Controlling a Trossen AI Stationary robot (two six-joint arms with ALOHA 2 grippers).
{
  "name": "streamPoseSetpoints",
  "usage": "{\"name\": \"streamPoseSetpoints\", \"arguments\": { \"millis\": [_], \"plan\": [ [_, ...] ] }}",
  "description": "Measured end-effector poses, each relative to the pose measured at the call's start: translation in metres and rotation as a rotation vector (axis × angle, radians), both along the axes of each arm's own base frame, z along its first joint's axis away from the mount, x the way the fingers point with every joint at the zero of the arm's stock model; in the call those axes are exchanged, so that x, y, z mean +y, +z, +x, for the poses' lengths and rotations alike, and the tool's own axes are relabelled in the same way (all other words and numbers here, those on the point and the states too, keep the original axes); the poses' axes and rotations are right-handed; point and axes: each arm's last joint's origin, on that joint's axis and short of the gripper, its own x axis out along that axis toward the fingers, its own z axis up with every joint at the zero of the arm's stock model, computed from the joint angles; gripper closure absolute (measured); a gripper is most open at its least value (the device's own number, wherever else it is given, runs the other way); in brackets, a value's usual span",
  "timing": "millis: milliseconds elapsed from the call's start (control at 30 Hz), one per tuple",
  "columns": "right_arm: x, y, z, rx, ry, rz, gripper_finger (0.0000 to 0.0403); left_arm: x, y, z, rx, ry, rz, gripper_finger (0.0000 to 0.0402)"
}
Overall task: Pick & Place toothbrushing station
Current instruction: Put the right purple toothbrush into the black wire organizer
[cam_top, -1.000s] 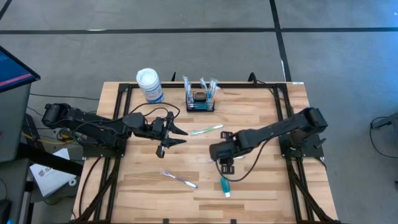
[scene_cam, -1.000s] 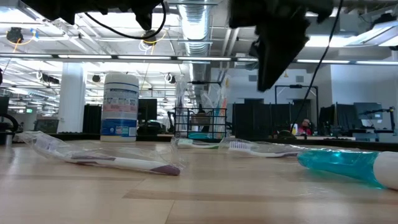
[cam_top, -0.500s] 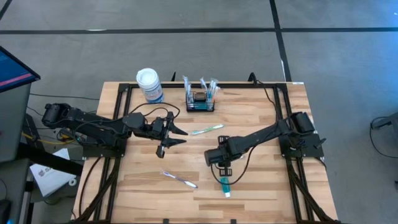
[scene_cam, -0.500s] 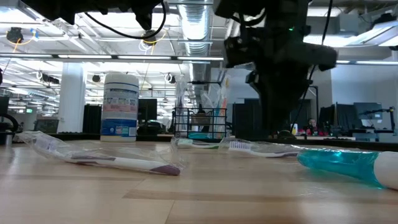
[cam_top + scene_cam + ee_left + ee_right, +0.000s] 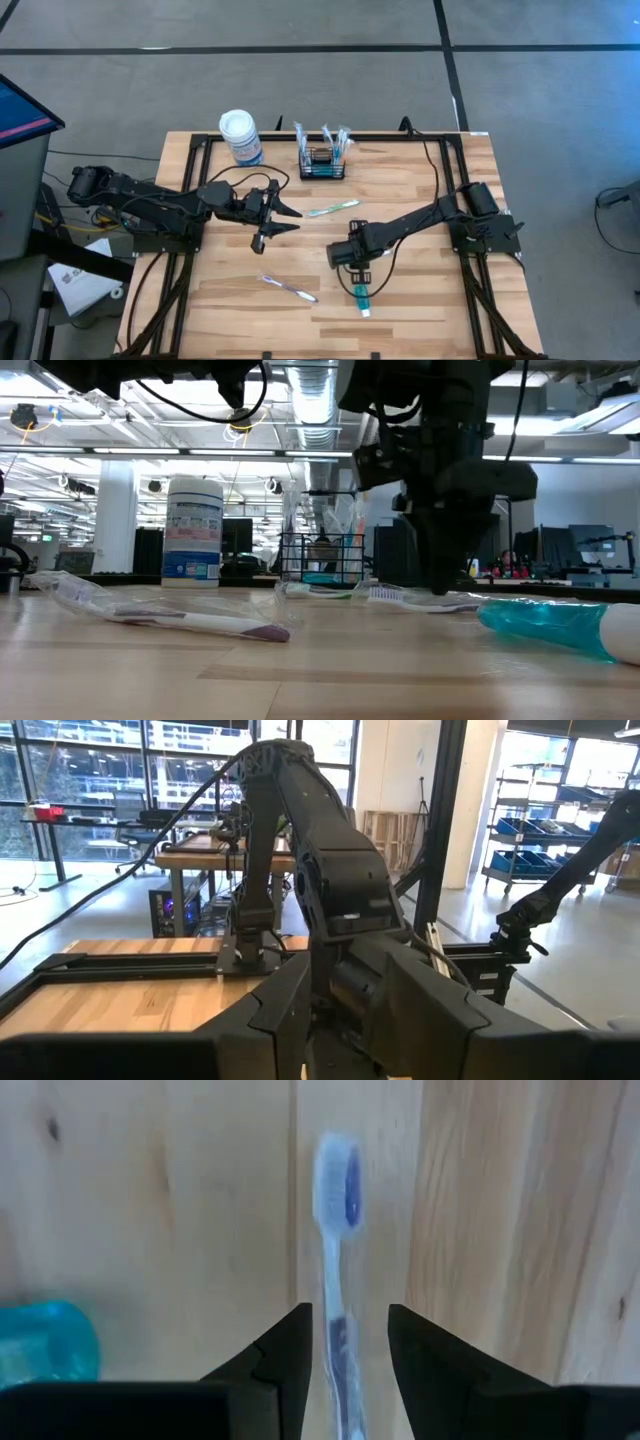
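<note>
Toothbrushing station (image 5: 322,163) is the small black wire basket, and it is seen at the far edge of the wooden surface (image 5: 430,300), near the middle. Some wrapped things are stood up in it. It is not touched by either arm.

At the far left corner, a round tub with a white lid (image 5: 240,137) is stood upright, near the basket but apart from it. In the low view its blue label can be seen.

The left gripper (image 5: 282,219) is held over the left half of the surface, and it is pointed toward the middle. Its fingers are spread apart and nothing is held in them.

Nearer the front edge, a purple and white toothbrush (image 5: 290,289) is laid flat in a clear wrapper.

A green toothbrush (image 5: 332,208) is laid flat in the middle of the surface, in front of the basket and well apart from it.

The right gripper (image 5: 350,1312) is lowered close to the surface, just right of the middle. Its fingers (image 5: 285,1350) are parted, and a blue toothbrush (image 5: 335,1210) is laid between them. A small gap is seen on each side of the brush, so it is not squeezed.

A teal tube (image 5: 361,298) is laid just beside the right gripper, toward the front edge.
</note>
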Motion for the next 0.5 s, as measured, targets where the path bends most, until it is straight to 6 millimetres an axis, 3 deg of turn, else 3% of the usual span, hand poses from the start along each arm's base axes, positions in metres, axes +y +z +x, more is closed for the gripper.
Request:
{"name": "streamPoseSetpoints", "arguments": {
  "millis": [500],
  "plan": [
    [0.0008,-0.0054,0.0025,-0.013,-0.002,0.005,0.0291,0.0000,-0.0001,0.0000,0.001,0.000,0.000,0.0274]
  ]
}}
